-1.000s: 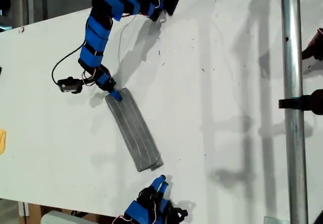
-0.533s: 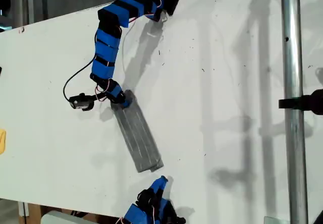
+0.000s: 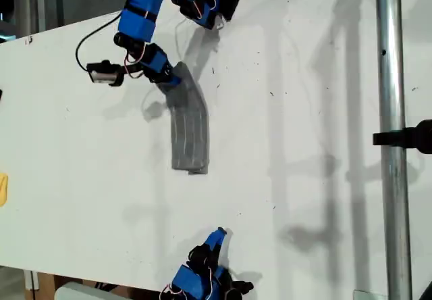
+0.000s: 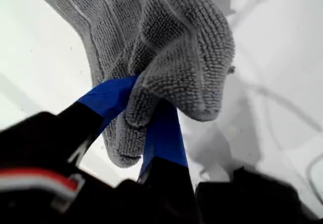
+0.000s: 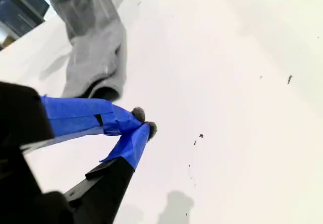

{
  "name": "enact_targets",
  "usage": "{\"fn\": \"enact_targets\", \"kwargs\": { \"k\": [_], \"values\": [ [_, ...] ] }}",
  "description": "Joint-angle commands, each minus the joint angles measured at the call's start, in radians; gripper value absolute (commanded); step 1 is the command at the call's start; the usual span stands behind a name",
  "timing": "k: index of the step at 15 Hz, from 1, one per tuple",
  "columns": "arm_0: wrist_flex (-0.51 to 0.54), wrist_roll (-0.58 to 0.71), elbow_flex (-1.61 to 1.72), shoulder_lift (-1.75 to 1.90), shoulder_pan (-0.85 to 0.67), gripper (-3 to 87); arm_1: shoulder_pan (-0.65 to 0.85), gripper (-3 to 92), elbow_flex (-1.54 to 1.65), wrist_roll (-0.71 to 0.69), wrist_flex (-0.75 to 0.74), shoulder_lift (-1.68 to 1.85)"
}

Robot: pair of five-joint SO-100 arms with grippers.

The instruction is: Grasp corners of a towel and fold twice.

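Hanging as narrow folded strip, towel [image 3: 188,128] trails from upper end down onto white worktop [image 3: 304,144], lower end lying on surface near middle of exterior view. My first hand [image 3: 173,78] pinching towel's bunched upper end, blue fingers [image 4: 164,133] clamped on fabric. My second hand [image 3: 217,237] at exterior view's bottom edge, tips pressed together, holding nothing, apart from towel.
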Motion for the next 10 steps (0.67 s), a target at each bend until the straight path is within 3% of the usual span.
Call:
{"fn": "enact_targets", "kwargs": {
  "k": [1,3,5,6,8,10],
  "values": [
    [-0.034,0.006,0.002,0.008,-0.028,-2.5,-0.126,-0.2,0.018,0.169,0.077,0.241],
    [-0.071,0.023,0.034,0.009,-0.044,-2.5,-0.199,-0.2,-0.144,0.175,-0.170,-0.078],
    [-0.077,-0.046,0.094,0.009,-0.046,-2.5,-0.242,1.9,-0.419,0.167,-0.342,-0.465],
    [-0.071,-0.120,0.138,0.011,-0.046,-2.5,-0.262,14.9,-0.525,0.172,-0.396,-0.598],
    [-0.077,-0.218,0.206,0.011,-0.035,-2.5,-0.241,17.0,-0.635,0.198,-0.422,-0.683],
    [0.008,-0.288,0.213,0.011,-0.035,-2.5,-0.201,17.0,-0.637,0.166,-0.460,-0.551]
  ]
}}
